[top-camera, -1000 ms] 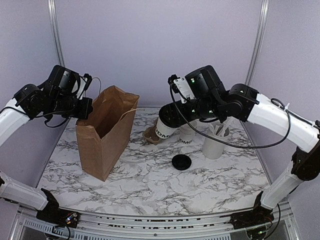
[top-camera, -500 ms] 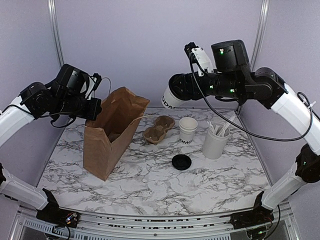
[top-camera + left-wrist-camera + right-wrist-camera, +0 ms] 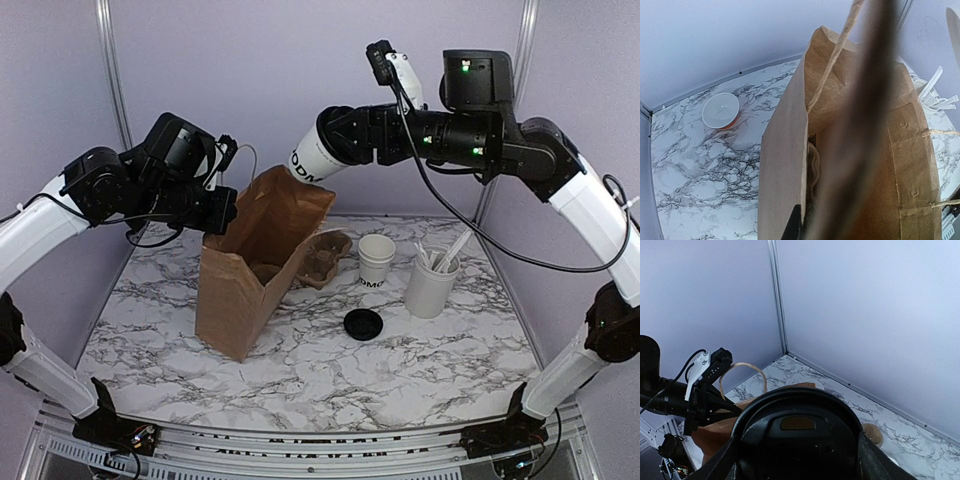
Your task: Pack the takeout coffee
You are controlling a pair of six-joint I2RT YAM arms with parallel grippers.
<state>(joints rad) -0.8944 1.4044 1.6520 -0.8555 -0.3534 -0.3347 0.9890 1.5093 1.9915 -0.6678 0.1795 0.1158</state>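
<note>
Cup (image 3: 311, 159), grasped by the right end effector (image 3: 342, 142), tilts base-first just above the bag (image 3: 255, 270) the left end effector (image 3: 225, 208) pinches.

1. The paper cup (image 3: 312, 158) is white, with black lettering near its base.
2. The lid (image 3: 363, 324) is plain black.
3. The paper bag (image 3: 262, 255) is kraft brown all over, with pale tan twine handles.
4. The table (image 3: 320, 380) is white marble pattern, run through with dark grey veins.
5. The cup stack (image 3: 376, 258) is white with black letters low down.
6. The utensil holder (image 3: 430, 290) and its utensils are white.
7. The drink carrier (image 3: 328, 250) is dull cardboard brown.
8. My left arm (image 3: 35, 232) and right arm (image 3: 590, 215) have white links, black joints and small green lights.
9. The walls (image 3: 300, 60) are pale lilac-grey with silvery seam strips.
</note>
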